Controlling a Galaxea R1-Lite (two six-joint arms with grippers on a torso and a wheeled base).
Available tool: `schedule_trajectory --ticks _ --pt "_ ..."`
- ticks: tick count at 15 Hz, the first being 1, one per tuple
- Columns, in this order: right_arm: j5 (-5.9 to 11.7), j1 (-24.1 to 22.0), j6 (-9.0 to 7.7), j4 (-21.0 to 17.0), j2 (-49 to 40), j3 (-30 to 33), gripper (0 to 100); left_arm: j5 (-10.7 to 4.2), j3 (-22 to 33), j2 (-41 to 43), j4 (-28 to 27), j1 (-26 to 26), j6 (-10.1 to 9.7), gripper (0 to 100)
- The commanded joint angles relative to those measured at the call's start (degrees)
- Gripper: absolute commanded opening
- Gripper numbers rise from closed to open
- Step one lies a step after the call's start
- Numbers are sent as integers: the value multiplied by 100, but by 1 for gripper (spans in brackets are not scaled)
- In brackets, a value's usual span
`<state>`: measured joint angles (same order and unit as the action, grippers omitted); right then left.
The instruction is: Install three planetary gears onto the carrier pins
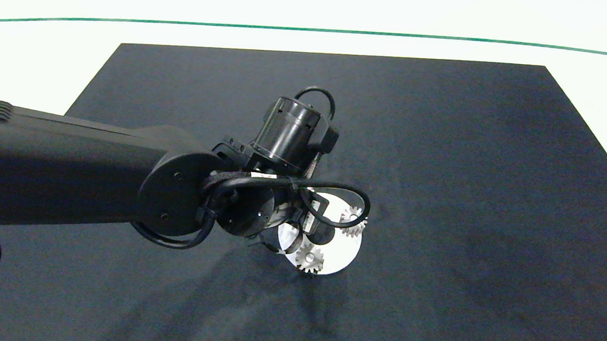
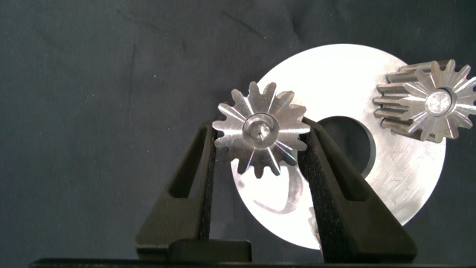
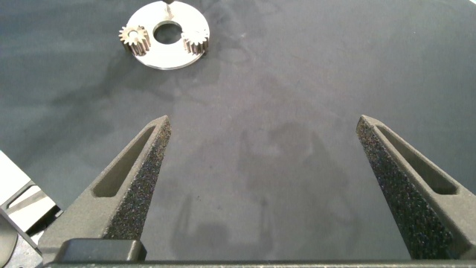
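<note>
My left gripper [image 2: 259,128] is shut on a small silver planetary gear [image 2: 260,130], holding it at the rim of the white carrier disc [image 2: 394,186]. A second gear [image 2: 428,100] sits on the disc, with a pale carrier pin end [image 2: 439,102] showing in its centre. In the head view two gears [image 1: 309,259] [image 1: 353,222] lie on the disc [image 1: 338,251]; the left wrist [image 1: 284,132] hides the fingers and the held gear. My right gripper [image 3: 264,123] hovers open over bare mat, far from the disc [image 3: 169,53].
Everything lies on a dark mat [image 1: 442,147] on a white table [image 1: 41,65], with a green line [image 1: 312,30] at the far side. The left arm [image 1: 61,171] crosses the mat's left half. The right arm is outside the head view.
</note>
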<state>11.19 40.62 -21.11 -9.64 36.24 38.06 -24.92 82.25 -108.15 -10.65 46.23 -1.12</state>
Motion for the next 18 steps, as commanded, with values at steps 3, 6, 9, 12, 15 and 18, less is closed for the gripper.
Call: schedule_trajectory --ticks 3,6,9,12,15,18 --pt "6 -1 -16 -11 14 -9 100 -13 -95 23 -24 -8 -64 25" --pt "6 7 -24 -11 14 -9 100 -13 -113 31 -24 -17 -72 25" --pt "6 7 -24 -11 6 -9 100 -22 -113 23 -16 -8 -90 25" --pt "6 -1 -24 -11 6 -9 100 -22 -113 31 2 0 -108 25" --pt "6 7 -24 -11 6 -9 100 -22 -121 31 -7 -8 -160 100" --pt "6 7 -24 -11 14 -9 100 -13 -157 84 -7 -8 -143 100"
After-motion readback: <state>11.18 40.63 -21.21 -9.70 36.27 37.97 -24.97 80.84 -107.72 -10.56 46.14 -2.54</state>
